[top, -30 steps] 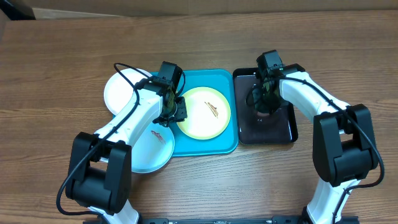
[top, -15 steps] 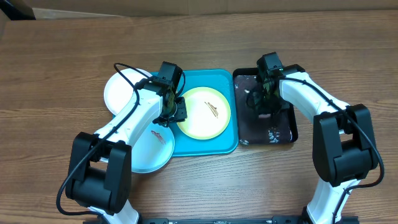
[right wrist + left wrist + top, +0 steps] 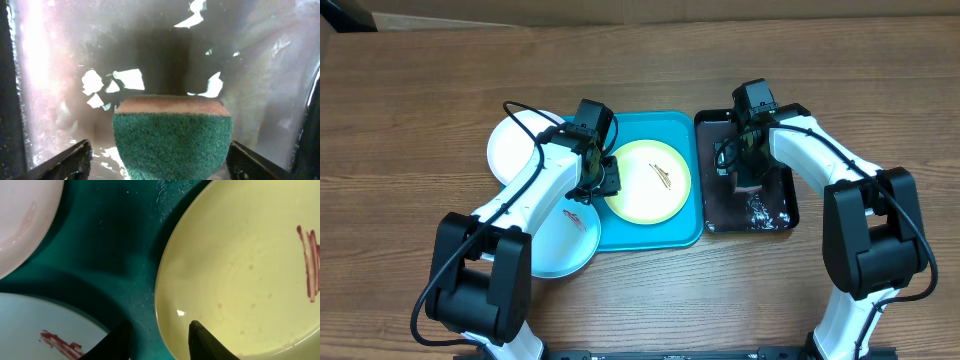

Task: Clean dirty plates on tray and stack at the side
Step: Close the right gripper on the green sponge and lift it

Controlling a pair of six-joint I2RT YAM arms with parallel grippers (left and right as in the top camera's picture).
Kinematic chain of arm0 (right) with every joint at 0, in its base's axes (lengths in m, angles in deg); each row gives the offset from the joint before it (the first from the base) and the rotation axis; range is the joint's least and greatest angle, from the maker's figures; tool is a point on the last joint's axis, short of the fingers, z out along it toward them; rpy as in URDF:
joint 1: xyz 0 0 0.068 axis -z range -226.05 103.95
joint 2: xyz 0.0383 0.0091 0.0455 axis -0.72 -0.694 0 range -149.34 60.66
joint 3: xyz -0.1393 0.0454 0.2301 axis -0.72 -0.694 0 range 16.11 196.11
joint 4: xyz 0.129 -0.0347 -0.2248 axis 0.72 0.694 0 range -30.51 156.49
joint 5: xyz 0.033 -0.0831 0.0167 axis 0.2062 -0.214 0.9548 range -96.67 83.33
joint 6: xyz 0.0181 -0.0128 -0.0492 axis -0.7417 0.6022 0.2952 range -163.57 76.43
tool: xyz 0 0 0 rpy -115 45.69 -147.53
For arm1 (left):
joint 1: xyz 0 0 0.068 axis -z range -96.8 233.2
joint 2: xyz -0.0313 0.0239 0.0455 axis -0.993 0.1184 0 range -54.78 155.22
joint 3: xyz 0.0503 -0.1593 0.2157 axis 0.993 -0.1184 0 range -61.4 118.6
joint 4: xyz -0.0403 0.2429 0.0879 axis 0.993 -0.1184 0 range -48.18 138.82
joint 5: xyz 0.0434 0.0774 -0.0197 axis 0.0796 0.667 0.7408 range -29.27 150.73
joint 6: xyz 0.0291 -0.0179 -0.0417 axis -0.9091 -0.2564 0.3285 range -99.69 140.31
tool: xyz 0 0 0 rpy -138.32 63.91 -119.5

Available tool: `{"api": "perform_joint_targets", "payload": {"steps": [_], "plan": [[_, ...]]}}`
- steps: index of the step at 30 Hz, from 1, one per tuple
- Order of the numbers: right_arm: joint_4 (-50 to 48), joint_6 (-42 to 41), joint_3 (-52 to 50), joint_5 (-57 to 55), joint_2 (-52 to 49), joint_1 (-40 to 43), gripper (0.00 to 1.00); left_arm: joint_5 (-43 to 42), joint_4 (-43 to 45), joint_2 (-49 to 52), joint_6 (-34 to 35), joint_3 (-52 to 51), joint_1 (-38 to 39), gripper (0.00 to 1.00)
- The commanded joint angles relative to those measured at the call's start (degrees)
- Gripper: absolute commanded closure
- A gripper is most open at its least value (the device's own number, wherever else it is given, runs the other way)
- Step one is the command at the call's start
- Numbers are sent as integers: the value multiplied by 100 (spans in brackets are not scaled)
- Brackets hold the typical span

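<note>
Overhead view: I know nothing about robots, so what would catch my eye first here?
Probably the bright turquoise tray in the middle, holding a yellow-green plate streaked with a reddish smear. The left gripper is open at that plate's rim. To the right, the right gripper is open around a green sponge on a glossy black tray.

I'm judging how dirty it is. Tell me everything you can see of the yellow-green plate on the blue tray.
The yellow-green plate is round, shallow and glossy, pale yellow inside with a greener rim. It lies flat in the turquoise tray, filling less than half of it. A streaky reddish-brown smear sits right of centre, with a few faint specks around. The left end effector straddles its left rim, fingers apart; contact is unclear.
</note>
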Motion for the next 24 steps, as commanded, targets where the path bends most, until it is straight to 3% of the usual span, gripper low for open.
{"api": "perform_joint_targets", "payload": {"steps": [1, 7, 8, 9, 10, 11, 13, 14, 22, 23, 24], "plan": [[-17, -28, -15, -50, -13, 26, 21, -7, -15, 66, 118, -17, -9, 61], [13, -28, -20, -50, -13, 24, 45, -2, 0, 66, 118, -17, -9, 61], [9, -28, -20, -50, -22, 24, 60, -2, 2, 66, 118, -17, -9, 61], [-11, -31, -20, -50, -24, 26, 81, -2, 2, 66, 118, -17, -9, 61], [-39, -33, -20, -48, -24, 26, 88, -2, 2, 66, 118, -17, -9, 61], [-81, -39, -20, -48, -26, 26, 87, -4, 2, 66, 118, -17, -9, 61], [-190, -142, -20, -50, -26, 26, 29, -2, 0, 66, 118, -17, -9, 61], [-232, -160, -20, -48, -26, 26, 20, -2, 2, 66, 118, -17, -9, 61], [-562, -160, -20, -52, -33, 26, 24, -4, 0, 66, 118, -17, -9, 61], [-581, -160, -20, -50, -33, 26, 27, -4, 0, 66, 118, -17, -9, 61], [-590, -160, -20, -50, -33, 26, 44, -2, -2, 66, 118, -17, -9, 61]]}}
